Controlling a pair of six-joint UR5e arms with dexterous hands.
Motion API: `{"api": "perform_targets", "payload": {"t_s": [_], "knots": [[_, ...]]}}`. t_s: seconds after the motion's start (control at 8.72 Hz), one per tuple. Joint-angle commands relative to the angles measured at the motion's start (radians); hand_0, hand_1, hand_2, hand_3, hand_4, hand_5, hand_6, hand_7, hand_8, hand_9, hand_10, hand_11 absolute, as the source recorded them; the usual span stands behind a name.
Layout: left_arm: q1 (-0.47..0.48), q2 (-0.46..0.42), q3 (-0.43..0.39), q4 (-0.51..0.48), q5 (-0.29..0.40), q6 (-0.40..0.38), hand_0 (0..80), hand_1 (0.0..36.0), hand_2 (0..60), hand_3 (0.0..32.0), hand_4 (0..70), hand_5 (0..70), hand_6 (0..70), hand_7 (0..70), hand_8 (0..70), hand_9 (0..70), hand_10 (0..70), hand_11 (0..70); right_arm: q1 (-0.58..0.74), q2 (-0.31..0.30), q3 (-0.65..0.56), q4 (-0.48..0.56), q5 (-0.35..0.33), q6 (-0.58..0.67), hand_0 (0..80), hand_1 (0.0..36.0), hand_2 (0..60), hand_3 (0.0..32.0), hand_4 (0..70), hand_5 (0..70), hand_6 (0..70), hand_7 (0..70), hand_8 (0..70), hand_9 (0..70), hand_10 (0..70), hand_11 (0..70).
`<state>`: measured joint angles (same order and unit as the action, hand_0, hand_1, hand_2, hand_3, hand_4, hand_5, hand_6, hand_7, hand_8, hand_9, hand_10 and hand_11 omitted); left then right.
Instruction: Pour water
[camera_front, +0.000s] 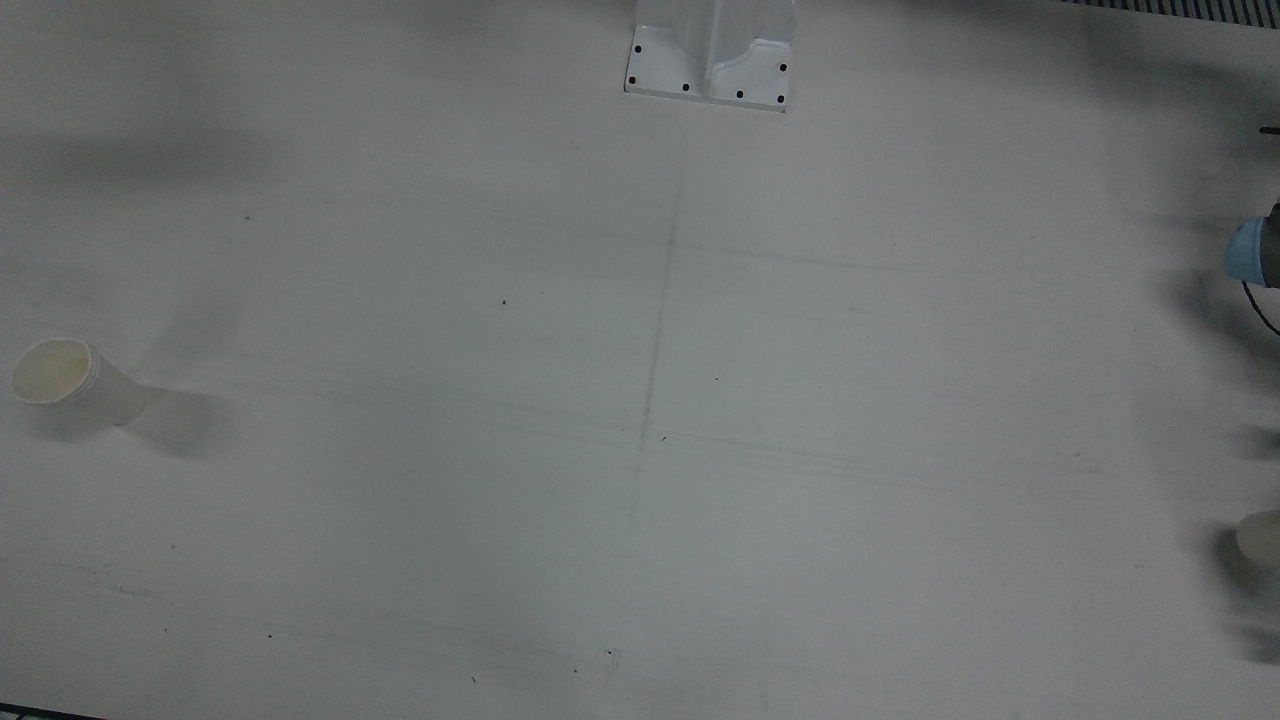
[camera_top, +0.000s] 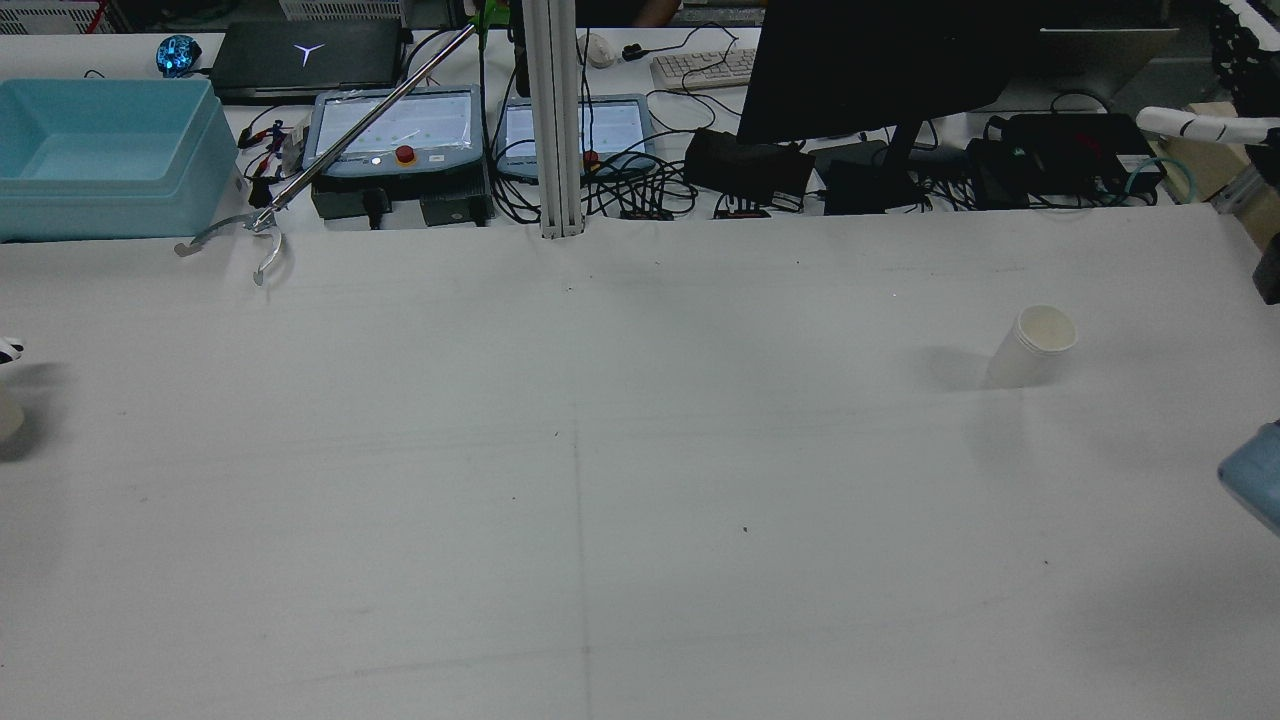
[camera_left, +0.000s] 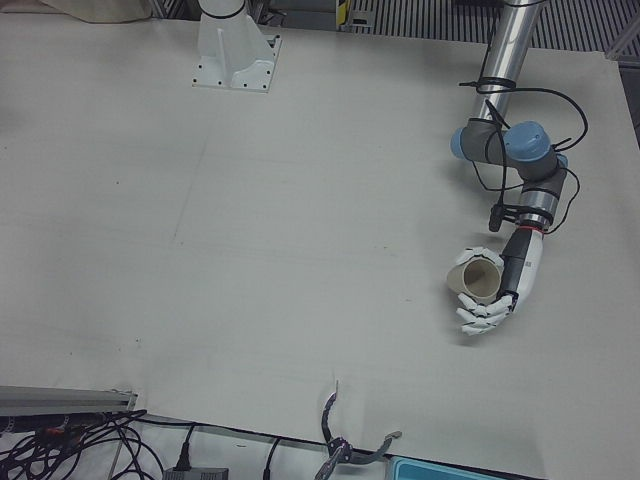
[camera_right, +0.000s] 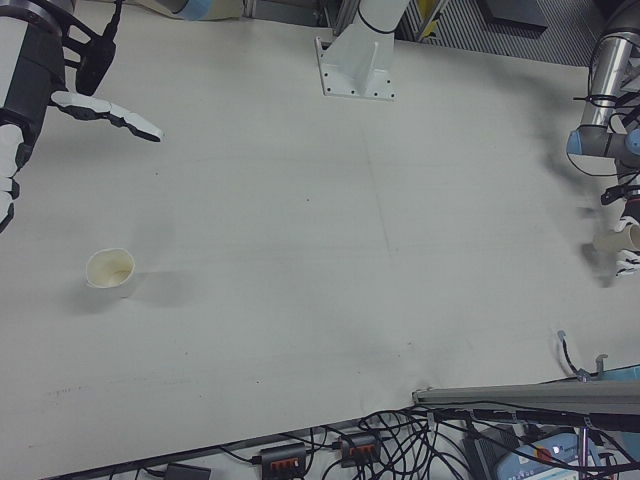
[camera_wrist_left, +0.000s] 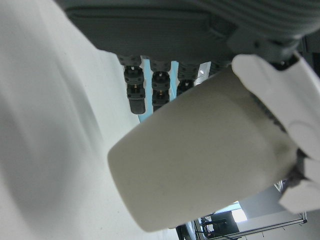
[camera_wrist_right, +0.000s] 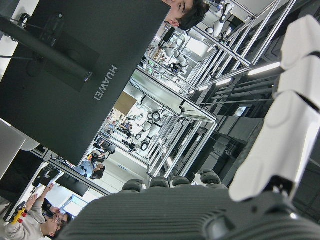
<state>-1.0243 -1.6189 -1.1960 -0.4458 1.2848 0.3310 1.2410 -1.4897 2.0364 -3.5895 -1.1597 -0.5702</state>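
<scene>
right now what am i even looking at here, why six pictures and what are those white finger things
It is one moment at a robot station, seen by six cameras. Two robot arms stand at a white table, each ending in a white mechanical hand. Three cameras face the robot from the operators' side, one looks from behind it, and one rides on each hand.

The left hand is closed around a paper cup, held roughly upright; the left hand view shows that cup close up. The right hand holds nothing and has its fingers spread, raised above the table; its own camera points off at a monitor and the room beyond.

A second paper cup stands upright on the table on the right arm's side. Behind the table are screens, control tablets, cables and a blue bin.
</scene>
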Motion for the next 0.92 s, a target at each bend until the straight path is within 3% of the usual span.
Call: {"api": "perform_targets", "payload": {"t_s": [0.0, 0.11, 0.23, 0.34, 0.46, 0.57, 0.69, 0.8], "knots": [[0.000, -0.001, -0.005, 0.010, 0.001, -0.004, 35.7, 1.6, 25.0, 0.0, 60.8, 70.0, 35.6, 38.5, 20.4, 28.9, 15.9, 21.9, -0.002, 0.000, 0.001, 0.000, 0.000, 0.004, 46.3, 14.6, 14.0, 0.0, 2.8, 0.0, 0.0, 0.0, 0.0, 2.0, 0.0, 0.2], [0.001, 0.001, -0.004, 0.016, -0.001, -0.004, 42.0, 4.6, 25.4, 0.0, 60.0, 70.0, 34.4, 37.1, 19.6, 27.7, 15.6, 21.9, 0.000, 0.000, 0.001, 0.000, 0.000, 0.004, 46.2, 14.6, 14.0, 0.0, 2.9, 0.0, 0.0, 0.0, 0.0, 2.0, 0.0, 0.3], [0.003, -0.001, -0.004, 0.022, -0.001, -0.004, 48.9, 14.9, 37.6, 0.0, 59.9, 70.0, 33.2, 35.9, 19.4, 27.2, 16.1, 23.5, 0.000, 0.000, 0.001, 0.000, 0.000, 0.004, 46.1, 14.6, 14.3, 0.0, 2.9, 0.0, 0.0, 0.0, 0.0, 2.0, 0.0, 0.3], [0.003, -0.001, -0.005, 0.029, -0.001, -0.004, 64.2, 35.5, 60.0, 0.0, 59.9, 70.0, 32.4, 34.7, 20.0, 27.2, 17.2, 27.1, 0.000, 0.000, 0.001, 0.000, 0.000, 0.004, 46.0, 14.5, 14.0, 0.0, 2.9, 0.0, 0.0, 0.0, 0.0, 2.0, 0.0, 0.2], [0.001, -0.001, -0.005, 0.032, -0.001, -0.004, 78.8, 36.0, 60.0, 0.0, 58.2, 70.0, 31.8, 33.6, 20.2, 27.0, 17.4, 28.3, 0.000, -0.001, 0.001, 0.000, 0.000, 0.004, 45.9, 14.2, 13.8, 0.0, 2.9, 0.0, 0.0, 0.0, 0.0, 2.0, 0.0, 0.3], [-0.009, -0.001, -0.005, 0.032, -0.001, -0.004, 80.0, 36.0, 60.0, 0.0, 56.7, 70.0, 31.6, 32.6, 20.4, 27.0, 17.4, 28.8, 0.000, 0.000, 0.001, 0.000, 0.000, 0.004, 46.0, 14.0, 13.7, 0.0, 3.0, 0.0, 0.0, 0.0, 0.0, 2.1, 0.0, 0.1], [-0.010, -0.001, -0.005, 0.032, -0.001, -0.004, 76.2, 36.0, 60.0, 0.0, 54.8, 70.0, 31.5, 32.5, 20.1, 26.7, 17.0, 27.8, 0.000, 0.000, 0.001, 0.000, 0.000, 0.004, 46.1, 14.0, 13.6, 0.0, 3.0, 0.0, 0.0, 0.0, 0.0, 2.1, 0.0, 0.2], [-0.010, -0.001, -0.007, 0.029, -0.001, -0.004, 65.3, 36.0, 60.0, 0.0, 54.5, 70.0, 31.7, 32.7, 19.8, 26.6, 16.7, 26.9, 0.000, 0.000, 0.001, 0.000, 0.000, 0.004, 46.0, 13.9, 13.4, 0.0, 3.1, 0.0, 0.0, 0.0, 0.0, 2.0, 0.0, 0.2]]}}
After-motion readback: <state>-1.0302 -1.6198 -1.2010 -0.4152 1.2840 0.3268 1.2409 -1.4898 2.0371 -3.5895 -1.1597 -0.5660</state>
